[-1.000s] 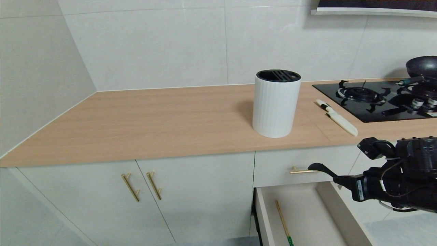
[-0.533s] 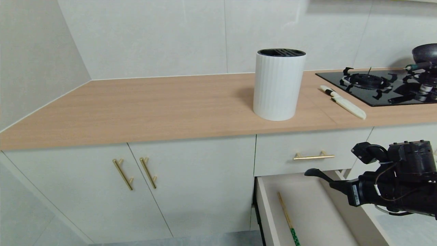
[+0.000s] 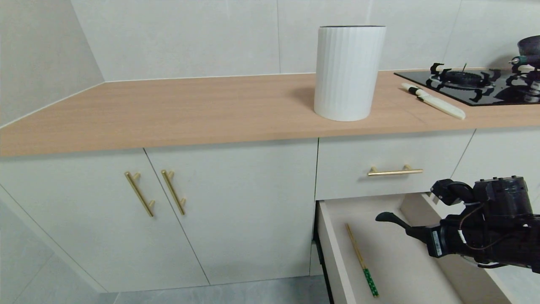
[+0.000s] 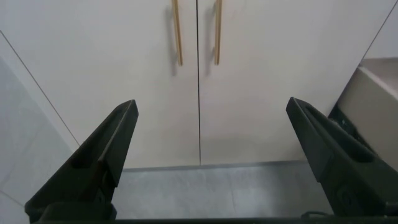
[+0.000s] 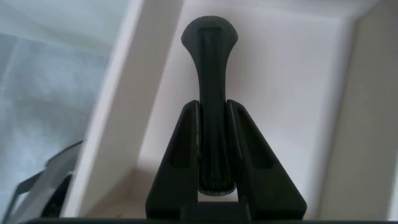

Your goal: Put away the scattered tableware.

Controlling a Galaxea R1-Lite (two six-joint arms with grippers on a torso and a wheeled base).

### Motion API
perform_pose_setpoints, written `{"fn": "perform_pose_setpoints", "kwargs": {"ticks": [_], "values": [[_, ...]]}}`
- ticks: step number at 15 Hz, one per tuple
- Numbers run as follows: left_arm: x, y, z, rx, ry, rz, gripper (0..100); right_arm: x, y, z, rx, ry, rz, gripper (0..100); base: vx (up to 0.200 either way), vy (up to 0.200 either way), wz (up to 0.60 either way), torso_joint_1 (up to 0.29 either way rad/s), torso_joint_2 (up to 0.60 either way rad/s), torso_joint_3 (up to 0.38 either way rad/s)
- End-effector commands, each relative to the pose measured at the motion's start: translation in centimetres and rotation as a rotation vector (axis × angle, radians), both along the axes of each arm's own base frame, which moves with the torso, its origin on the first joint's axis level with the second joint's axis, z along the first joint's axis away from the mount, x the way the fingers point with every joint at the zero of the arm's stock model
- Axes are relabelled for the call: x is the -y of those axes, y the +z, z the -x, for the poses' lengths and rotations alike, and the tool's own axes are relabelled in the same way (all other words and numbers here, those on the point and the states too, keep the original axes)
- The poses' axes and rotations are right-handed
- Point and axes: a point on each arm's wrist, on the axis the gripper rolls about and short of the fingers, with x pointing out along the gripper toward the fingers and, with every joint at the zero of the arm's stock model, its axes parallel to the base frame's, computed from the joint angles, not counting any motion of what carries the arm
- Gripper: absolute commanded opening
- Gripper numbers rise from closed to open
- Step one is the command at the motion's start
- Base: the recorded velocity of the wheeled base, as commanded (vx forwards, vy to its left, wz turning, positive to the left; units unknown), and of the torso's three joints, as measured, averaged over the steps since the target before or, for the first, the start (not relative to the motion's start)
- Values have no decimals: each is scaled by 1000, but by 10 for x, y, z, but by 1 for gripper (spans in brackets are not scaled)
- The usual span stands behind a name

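My right gripper [image 3: 415,231] is clamped on a slim black plastic utensil [image 3: 388,218] with a widened, rounded free end. Its long axis runs straight out from between my fingers, in line with the gripper. In the head view it lies nearly level, and the rounded end points to my left and a little upward. In the right wrist view the utensil [image 5: 210,37] sticks out beyond my fingertips, with its other end pinched between them. It hangs over the open white drawer [image 3: 333,249], above the pale floor and touching nothing there. Near the drawer's left wall lies a pair of wooden chopsticks with a green end [image 3: 360,259], well apart from the utensil, long axis front to back, green end toward me. The specks on the green part are too small to read. On the wooden countertop [image 3: 190,109] stands a white ribbed cylindrical knife block [image 3: 348,71], upright, with a cream-bladed knife [image 3: 434,105] lying near it, between the block and the black gas hob [image 3: 468,84]. My left gripper [image 4: 211,109] has its fingers wide apart, holding nothing, facing white cupboard doors with gold bar handles [image 4: 177,31].
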Motion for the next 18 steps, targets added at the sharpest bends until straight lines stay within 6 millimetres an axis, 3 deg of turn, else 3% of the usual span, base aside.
{"fn": "perform_pose_setpoints", "kwargs": {"ticks": [1, 5, 12, 15, 18], "values": [[0, 0, 0, 0, 1, 0, 100, 0, -2, -1, -7, -1, 3, 0, 0, 0, 0, -129, 437, 325], [0, 0, 0, 0, 1, 0, 100, 0, 0, -1, 15, 8, 13, 0, 0, 0, 0, -62, 338, 262], [0, 0, 0, 0, 1, 0, 100, -2, -2, -12, 63, -26, 23, 0, 0, 0, 0, -5, 21, 13], [0, 0, 0, 0, 1, 0, 100, -17, -25, -35, 6, -230, 91, 0, 0, 0, 0, 0, 0, 0], [0, 0, 0, 0, 1, 0, 100, -22, -56, -52, -18, -256, 100, 0, 0, 0, 0, 0, 0, 0]]}}
